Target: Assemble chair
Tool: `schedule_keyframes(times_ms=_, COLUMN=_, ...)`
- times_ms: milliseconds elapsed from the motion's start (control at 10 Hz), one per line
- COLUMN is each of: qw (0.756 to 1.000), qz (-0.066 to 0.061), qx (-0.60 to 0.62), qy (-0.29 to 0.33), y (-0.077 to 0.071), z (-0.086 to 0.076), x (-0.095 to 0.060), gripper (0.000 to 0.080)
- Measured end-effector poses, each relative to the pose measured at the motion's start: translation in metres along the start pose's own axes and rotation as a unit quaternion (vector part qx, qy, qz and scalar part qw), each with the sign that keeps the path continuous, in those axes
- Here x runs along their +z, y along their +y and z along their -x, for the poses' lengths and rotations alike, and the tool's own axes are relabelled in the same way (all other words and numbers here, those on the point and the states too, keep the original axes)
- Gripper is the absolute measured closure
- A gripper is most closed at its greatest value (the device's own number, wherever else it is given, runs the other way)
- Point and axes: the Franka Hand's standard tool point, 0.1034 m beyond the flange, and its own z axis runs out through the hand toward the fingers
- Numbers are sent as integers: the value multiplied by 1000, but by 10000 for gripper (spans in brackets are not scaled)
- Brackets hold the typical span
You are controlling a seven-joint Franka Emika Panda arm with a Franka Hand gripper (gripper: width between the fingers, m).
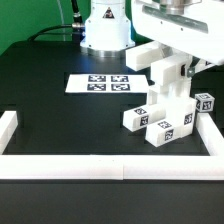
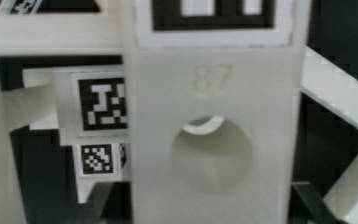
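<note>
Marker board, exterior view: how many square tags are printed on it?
4. They sit as a two-by-two block on the marker board: two tags in the far row, two in the near row. Nothing covers the board, so none seems hidden.

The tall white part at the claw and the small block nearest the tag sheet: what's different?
The tall white plastic part stands upright, gripped by the claw; the small white tagged block lies loose, untouched. The part is far bigger than the block. Both are white.
</note>
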Motion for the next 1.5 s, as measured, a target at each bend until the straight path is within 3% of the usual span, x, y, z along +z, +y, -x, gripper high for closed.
schedule_keyframes(times_ms=1500, qw=1000, qz=6, qx=1, qy=-3, y=3, z=2, x=8, gripper=510)
